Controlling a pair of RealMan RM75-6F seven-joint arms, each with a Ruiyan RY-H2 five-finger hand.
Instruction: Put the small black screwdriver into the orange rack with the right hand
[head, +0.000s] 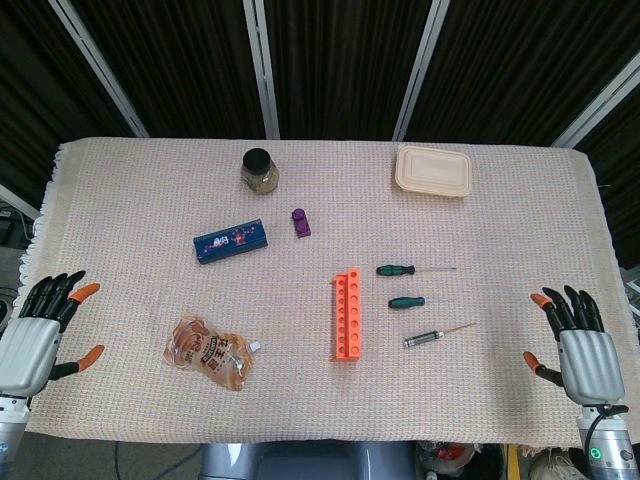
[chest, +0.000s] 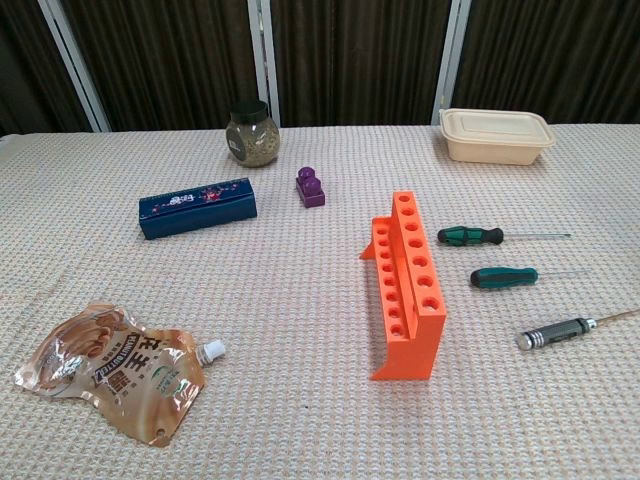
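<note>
The small black screwdriver lies flat on the cloth, right of the orange rack, its thin tip pointing right. The rack stands upright with rows of empty holes. My right hand hovers at the table's right front edge, fingers spread, holding nothing, well right of the screwdriver. My left hand is at the left front edge, likewise spread and empty. Neither hand shows in the chest view.
Two green-handled screwdrivers lie behind the black one. A snack pouch, blue box, purple block, jar and lidded beige container sit on the woven cloth.
</note>
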